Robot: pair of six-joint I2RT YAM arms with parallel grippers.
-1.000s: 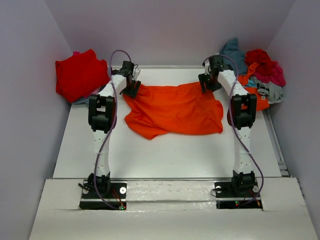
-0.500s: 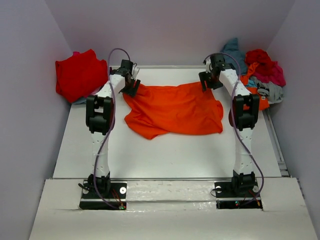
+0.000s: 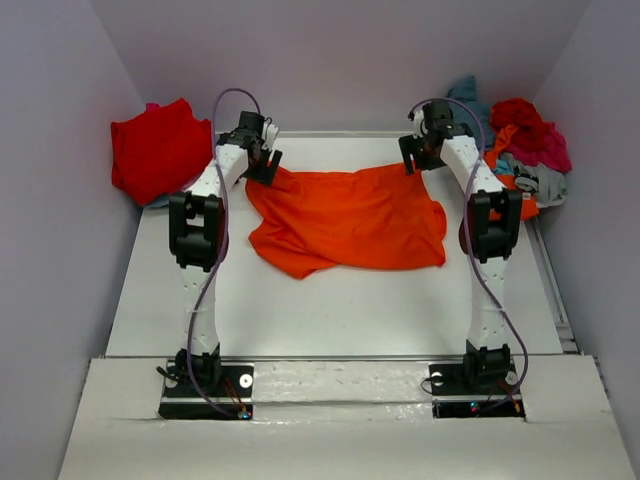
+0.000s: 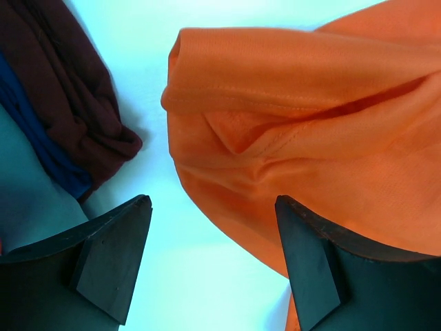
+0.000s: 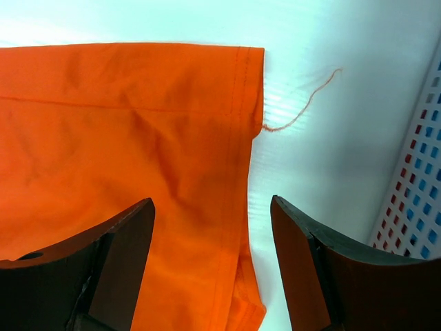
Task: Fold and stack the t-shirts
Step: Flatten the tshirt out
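Hovering at the far corners of the orange shirt (image 3: 350, 222), my left gripper (image 4: 212, 203) and right gripper (image 5: 211, 200) hold their jaws apart, gripping nothing. The shirt lies spread on the table (image 3: 330, 310); a red shirt (image 3: 160, 150) lies far left and a pile of shirts (image 3: 525, 140) far right.

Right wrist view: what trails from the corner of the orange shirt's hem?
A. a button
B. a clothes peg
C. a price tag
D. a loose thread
D: a thin orange thread curls away from the hem corner of the shirt across the bare white table.
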